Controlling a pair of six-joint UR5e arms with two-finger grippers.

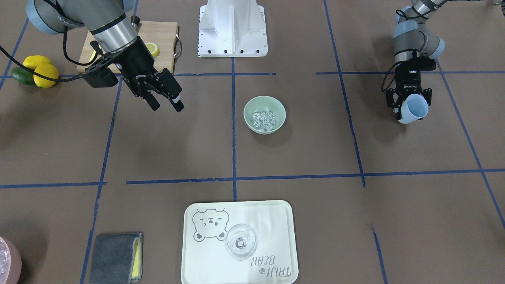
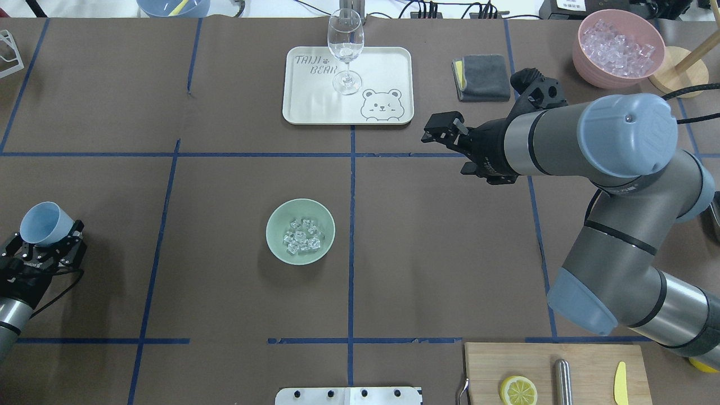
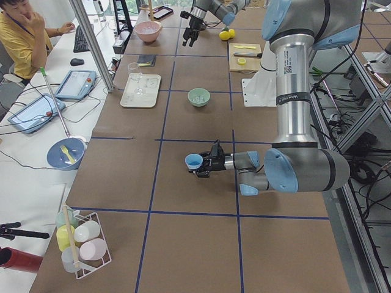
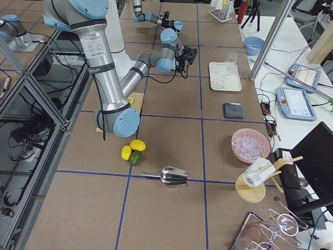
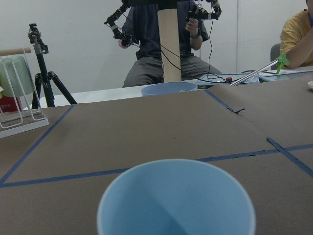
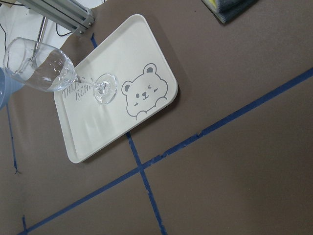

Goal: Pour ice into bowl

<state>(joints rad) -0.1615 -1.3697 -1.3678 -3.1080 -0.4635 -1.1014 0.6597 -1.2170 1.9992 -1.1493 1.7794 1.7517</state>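
Note:
The pale green bowl (image 1: 247,114) stands near the table's middle with the heap of clear ice (image 1: 264,119) inside it; bowl (image 2: 273,230) and ice (image 2: 302,237) also show in the overhead view. My left gripper (image 1: 410,107) is shut on a light blue cup (image 1: 415,110), held tilted above the table far to the bowl's side. The cup (image 5: 176,200) looks empty in the left wrist view. My right gripper (image 1: 166,105) is open and empty, raised on the bowl's other side.
A white bear tray (image 2: 382,62) with a wine glass (image 2: 345,50) lies beyond the bowl. A grey cloth (image 2: 481,76), a pink container of icy pieces (image 2: 585,62), a cutting board (image 2: 585,360) with a lemon slice and yellow fruit (image 1: 39,71) lie on my right side.

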